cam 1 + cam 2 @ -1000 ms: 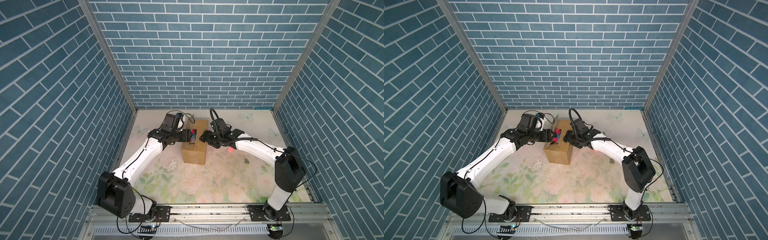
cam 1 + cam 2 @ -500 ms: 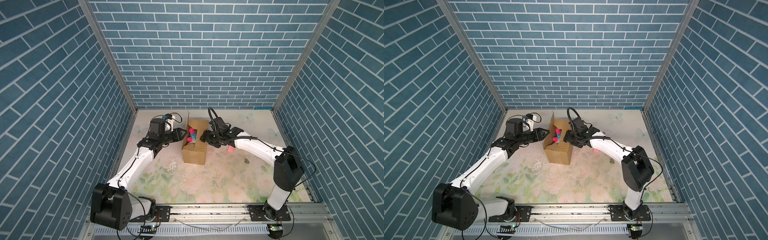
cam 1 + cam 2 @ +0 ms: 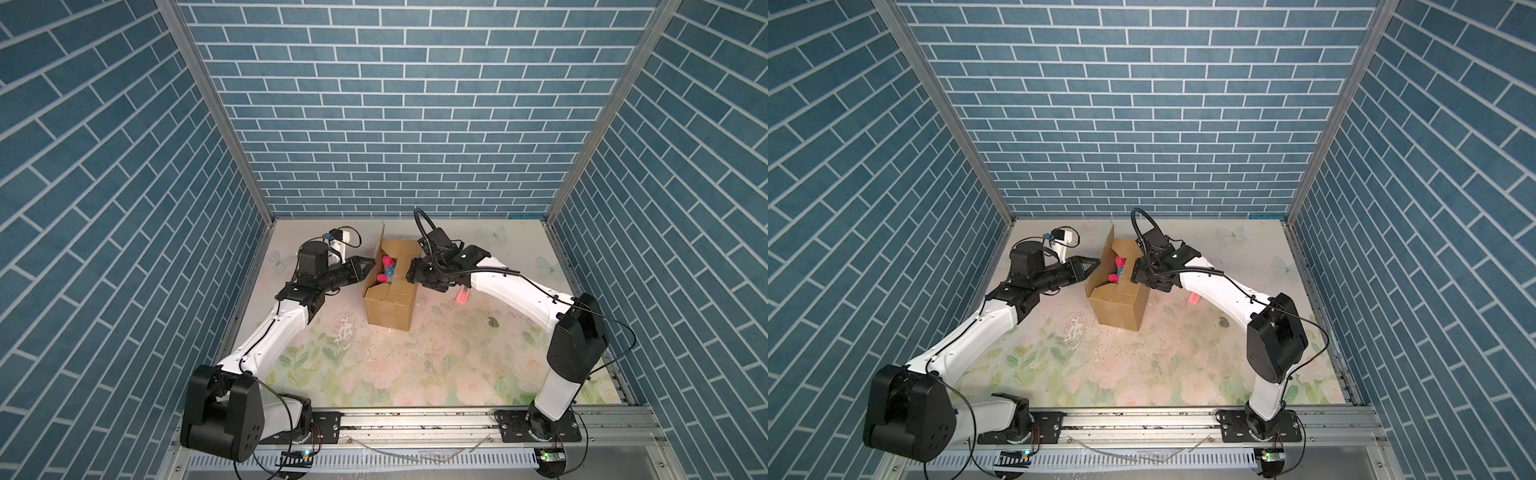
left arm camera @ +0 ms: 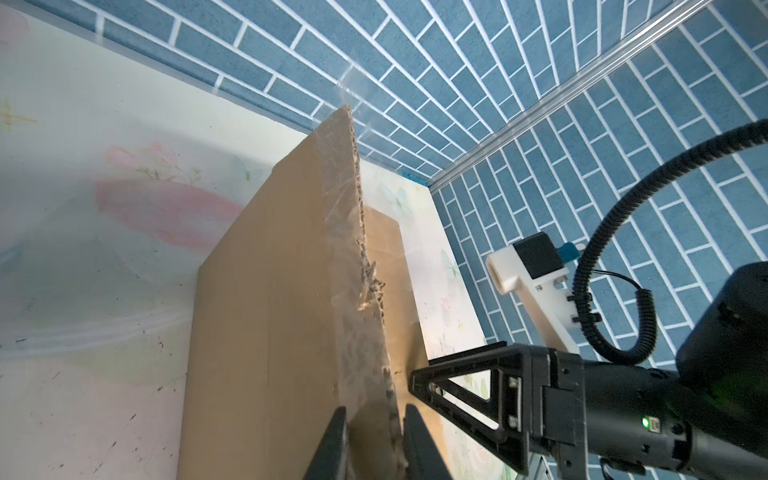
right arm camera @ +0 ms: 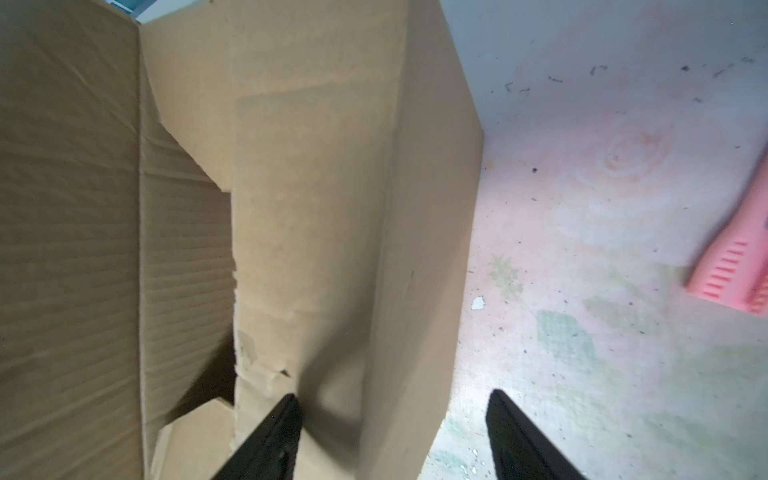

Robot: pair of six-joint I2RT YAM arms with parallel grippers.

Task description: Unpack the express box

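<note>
Gaping oblong express box (image 3: 390, 309) shows ragged corrugated edges.

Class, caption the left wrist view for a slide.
Left gripper straddles the raised flap of the brown cardboard express box.

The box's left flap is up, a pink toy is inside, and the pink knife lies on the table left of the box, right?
No: the pink knife lies on the table right of the express box, as both top views show. The left flap is up and the pink toy is inside.
</note>
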